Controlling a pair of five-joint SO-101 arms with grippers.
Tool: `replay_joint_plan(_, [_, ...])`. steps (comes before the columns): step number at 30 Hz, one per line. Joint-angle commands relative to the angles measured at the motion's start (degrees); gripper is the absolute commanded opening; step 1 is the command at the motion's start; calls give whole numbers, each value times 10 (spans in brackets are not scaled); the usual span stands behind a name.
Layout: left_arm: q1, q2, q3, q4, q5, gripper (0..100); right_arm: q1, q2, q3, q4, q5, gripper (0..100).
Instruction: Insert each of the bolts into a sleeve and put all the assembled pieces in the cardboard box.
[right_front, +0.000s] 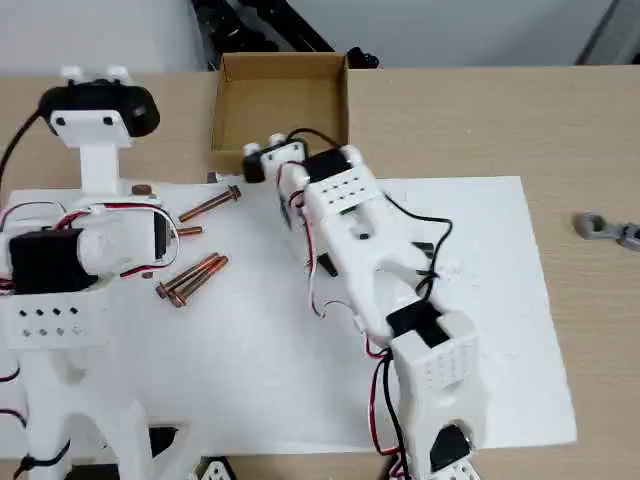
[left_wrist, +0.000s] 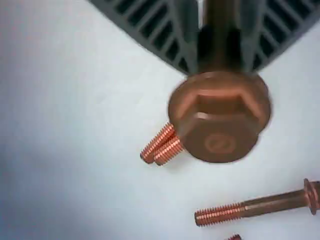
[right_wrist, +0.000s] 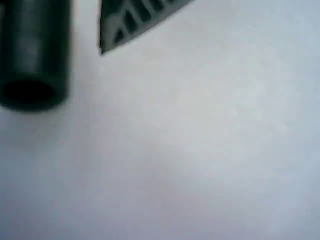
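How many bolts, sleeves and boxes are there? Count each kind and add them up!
Copper bolts: 5. Four lie on the white sheet, at and. One is in the left gripper jaws.
Black sleeve: 1
Cardboard box: 1
Total: 7

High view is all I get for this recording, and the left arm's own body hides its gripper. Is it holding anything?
Observer: Yes. The left wrist view shows the left gripper shut on a copper bolt, head toward the camera.
Operator: Any sleeve on that bolt?
Observer: No, the shank above the head is bare copper.
Operator: And the right arm?
Observer: Its wrist view has a dark sleeve close to the camera, hollow end empty, above the white sheet. Whether it is gripped, I cannot tell.
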Motion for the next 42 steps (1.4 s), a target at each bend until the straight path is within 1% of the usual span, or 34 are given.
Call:
replay_joint_plan(1, [0,-24,6,-24,-3,6,-8,-5,-23,-19,6,217])
replay_joint_plan(6, [0,-24,6,-24,-3,6,-5,7,-23,-27,34,217])
replay_joint_plan(13, [0,-24,6,-24,-3,6,-5,71,-25,-30,34,217])
replay_joint_plan(18, [0,-24,6,-24,-4,6,11,116,-25,-61,35,216])
replay_joint_plan(21, [0,-24,6,-24,-4,6,9,134,-25,-58,54,214])
replay_joint_plan(26, [0,-24,6,-24,-4,6,8,141,-25,-58,58,117])
replay_joint_plan(28, [0,-24,6,-24,-4,6,9,138,-24,-57,58,92])
replay_joint_plan(39, [0,-24,6,-43,-4,6,7,138,-25,-42,59,78])
replay_joint_plan(42, [0,-24,7,-48,-4,6,7,128,-25,-41,82,78])
